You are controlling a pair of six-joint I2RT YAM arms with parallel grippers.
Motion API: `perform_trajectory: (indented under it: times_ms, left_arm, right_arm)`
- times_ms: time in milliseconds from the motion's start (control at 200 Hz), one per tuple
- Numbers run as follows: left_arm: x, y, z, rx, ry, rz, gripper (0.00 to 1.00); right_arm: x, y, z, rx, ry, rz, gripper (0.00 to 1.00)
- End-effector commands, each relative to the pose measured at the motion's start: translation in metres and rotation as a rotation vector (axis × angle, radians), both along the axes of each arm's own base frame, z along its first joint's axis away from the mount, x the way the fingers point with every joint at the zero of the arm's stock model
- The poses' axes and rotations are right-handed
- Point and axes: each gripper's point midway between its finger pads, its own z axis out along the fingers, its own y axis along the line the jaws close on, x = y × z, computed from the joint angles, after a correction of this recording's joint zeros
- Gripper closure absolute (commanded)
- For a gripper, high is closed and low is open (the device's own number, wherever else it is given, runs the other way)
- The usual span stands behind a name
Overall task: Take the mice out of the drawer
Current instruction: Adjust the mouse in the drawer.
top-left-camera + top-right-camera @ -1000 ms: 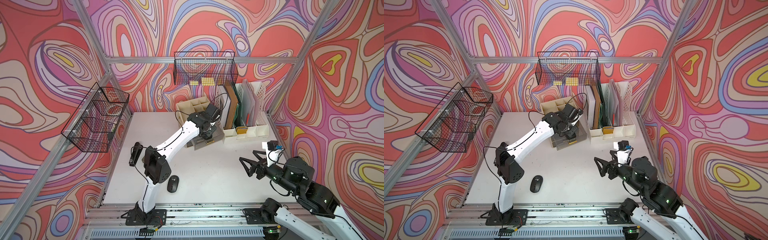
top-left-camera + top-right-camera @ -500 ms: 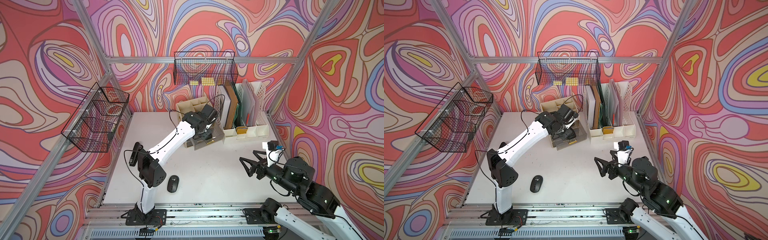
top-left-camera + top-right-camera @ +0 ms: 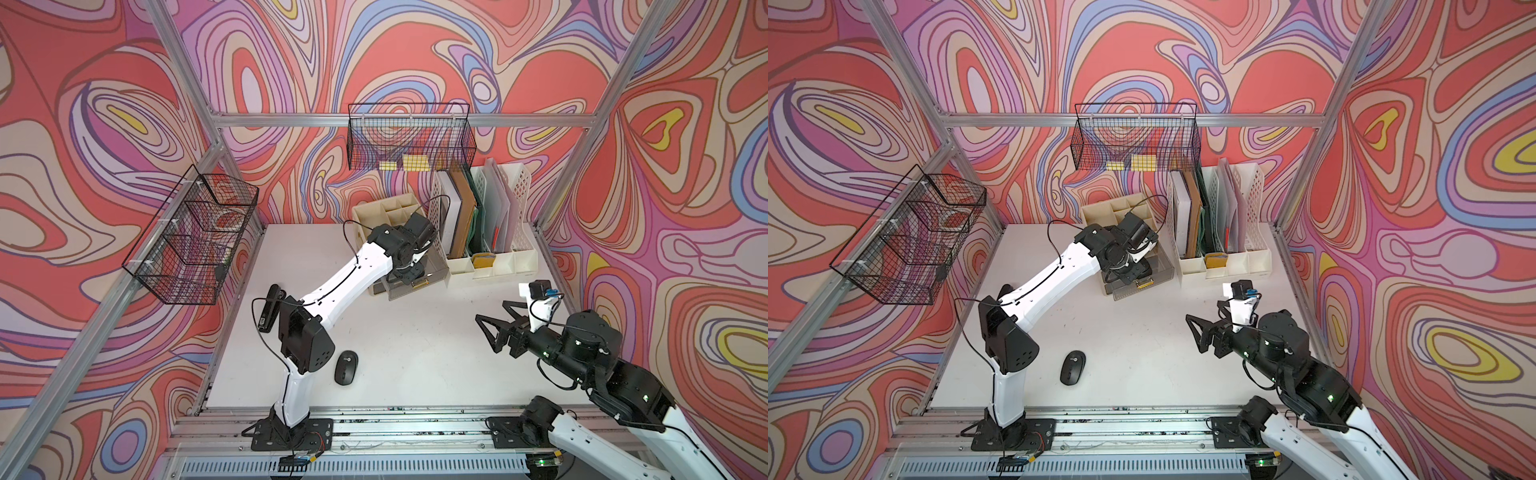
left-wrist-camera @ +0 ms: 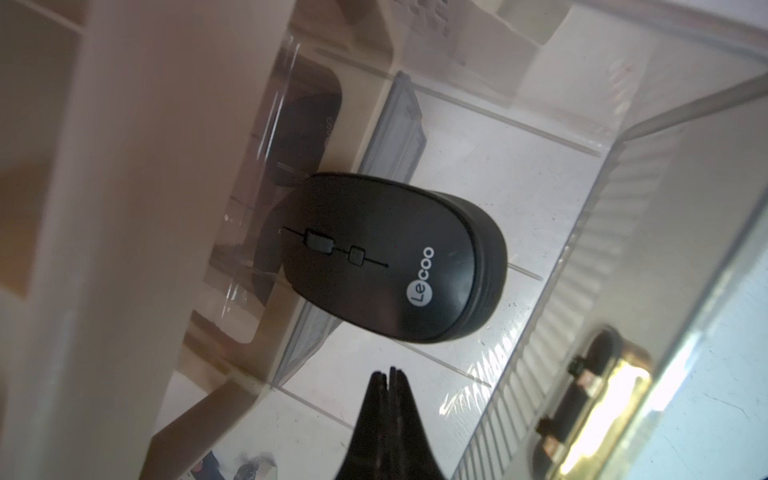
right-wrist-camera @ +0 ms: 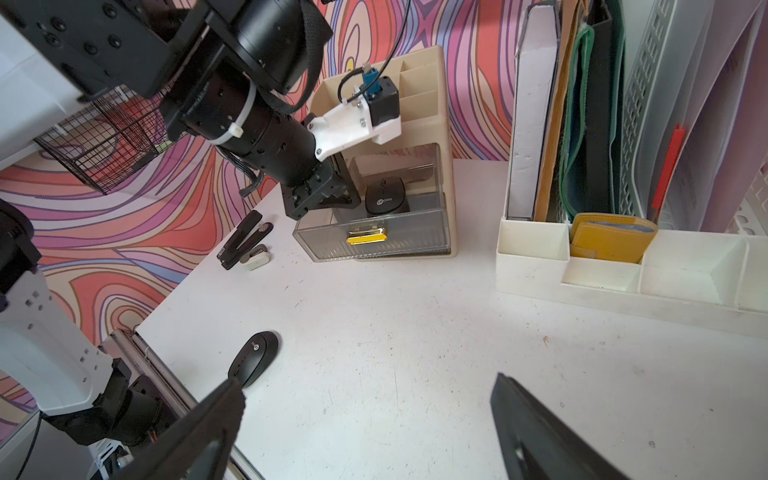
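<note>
The smoky-grey drawer (image 5: 415, 232) with a gold handle (image 5: 369, 239) stands pulled out of the cream organiser (image 3: 386, 212) (image 3: 1108, 210). One black mouse (image 4: 395, 257) (image 5: 384, 199) lies inside it. My left gripper (image 4: 388, 372) reaches down into the drawer just beside that mouse, shut and holding nothing. A further dark mouse shape (image 4: 307, 137) shows dimly through the plastic. Another black mouse (image 3: 346, 368) (image 3: 1072, 368) (image 5: 252, 359) lies on the table near the front. My right gripper (image 5: 365, 382) (image 3: 490, 311) hovers open over the table's right side.
A black stapler (image 5: 243, 239) and a small staple remover (image 5: 257, 257) lie left of the organiser. A white file holder (image 5: 623, 270) with folders stands to its right. Wire baskets (image 3: 195, 237) (image 3: 411, 141) hang on the left and back walls.
My left wrist has shifted slightly leftward over the drawer and the elbow has swung a little. The right arm and the mouse on the table have not moved.
</note>
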Motion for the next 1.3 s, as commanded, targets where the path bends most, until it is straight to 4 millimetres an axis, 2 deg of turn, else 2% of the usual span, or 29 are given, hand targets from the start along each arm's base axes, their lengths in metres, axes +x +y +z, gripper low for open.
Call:
perform_trajectory:
  times_ms: [0, 180, 340, 486, 646, 821, 956, 1297]
  left_arm:
    - [-0.009, -0.002, -0.014, 0.018, 0.065, -0.003, 1.00]
    - [-0.010, -0.010, -0.018, -0.008, 0.095, -0.010, 1.00]
    - [-0.009, -0.029, -0.017, -0.099, 0.108, -0.032, 1.00]
    - [0.000, -0.047, -0.014, -0.171, 0.090, -0.045, 1.00]
    - [0.006, -0.074, -0.001, -0.288, 0.088, -0.089, 1.00]
    - [0.008, -0.091, 0.025, -0.383, 0.060, -0.137, 1.00]
    - [0.007, -0.090, 0.040, -0.398, 0.031, -0.162, 1.00]
    - [0.034, -0.075, 0.039, -0.280, -0.113, -0.146, 1.00]
  right_arm:
    - [-0.001, 0.000, 0.007, 0.003, -0.013, 0.009, 0.03]
    - [0.000, 0.001, 0.004, 0.001, -0.010, 0.004, 0.03]
    - [0.001, 0.002, 0.002, 0.003, -0.007, 0.007, 0.03]
    - [0.002, 0.004, 0.002, 0.006, -0.005, 0.010, 0.03]
    - [0.003, 0.004, 0.002, 0.010, -0.005, 0.007, 0.03]
    - [0.002, 0.003, 0.002, 0.011, -0.003, 0.003, 0.02]
    - [0.002, 0.003, 0.001, 0.012, -0.003, 0.001, 0.03]
    - [0.004, 0.006, -0.002, 0.019, -0.002, 0.008, 0.03]
